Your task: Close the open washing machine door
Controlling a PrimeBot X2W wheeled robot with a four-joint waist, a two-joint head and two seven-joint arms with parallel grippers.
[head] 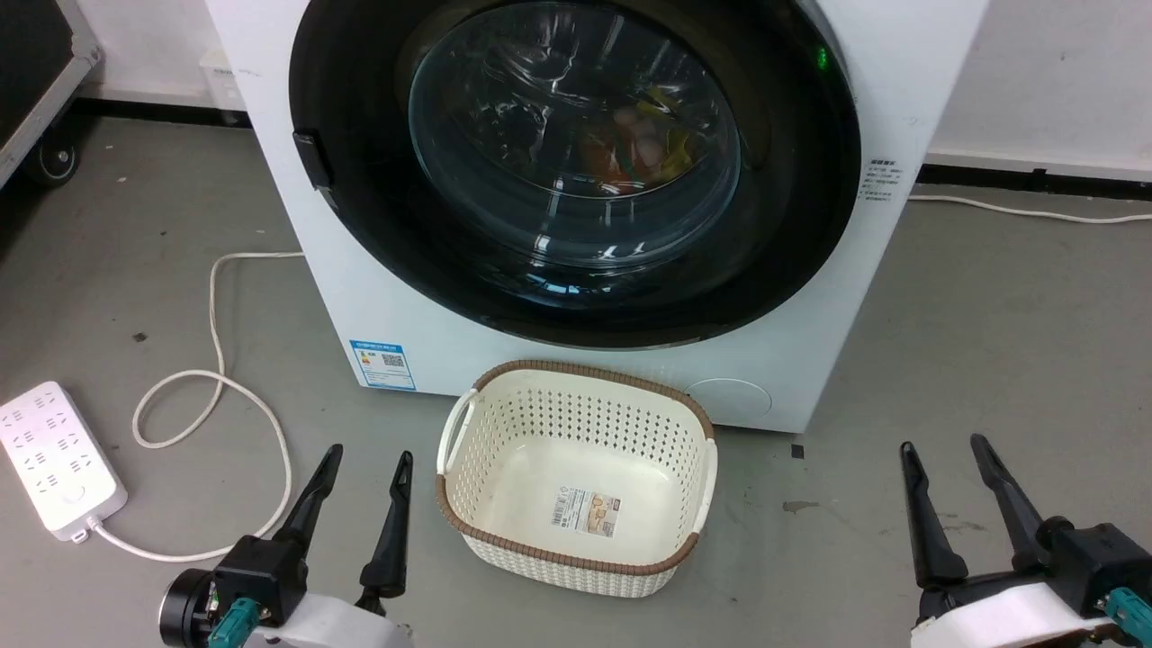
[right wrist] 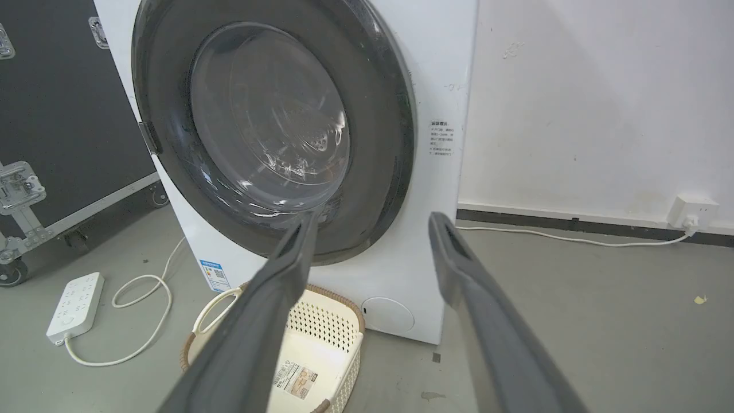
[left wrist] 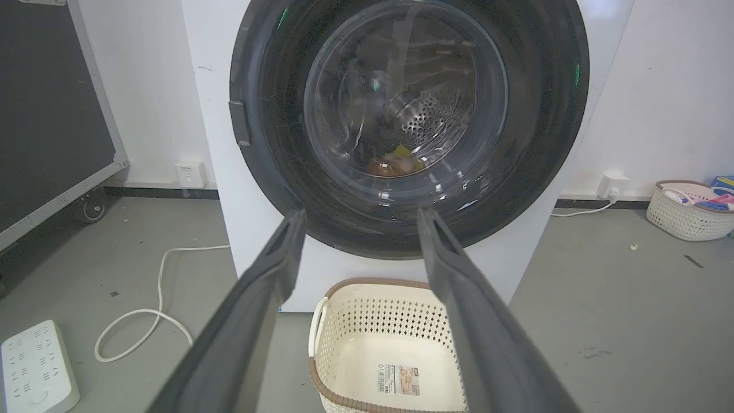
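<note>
The washing machine (head: 432,351) is a big white box standing straight ahead in the head view. Its round glossy black door (head: 576,153) lies flat against the front, and coloured laundry shows through the glass window. A small black handle (head: 310,160) sits on the door's left rim. My left gripper (head: 372,452) is open at the lower left, well short of the machine, holding nothing. My right gripper (head: 941,443) is open at the lower right, also holding nothing. The left wrist view looks between open fingers (left wrist: 361,213) at the door (left wrist: 407,115). The right wrist view has my right gripper (right wrist: 375,217) open before the door (right wrist: 269,120).
A cream perforated basket (head: 576,477) with a brown rim stands on the floor right before the washer, between my arms. A white power strip (head: 58,459) and its looped cable (head: 216,396) lie at the left. A black wheeled case (right wrist: 63,115) stands left; another basket (left wrist: 688,209) stands far right.
</note>
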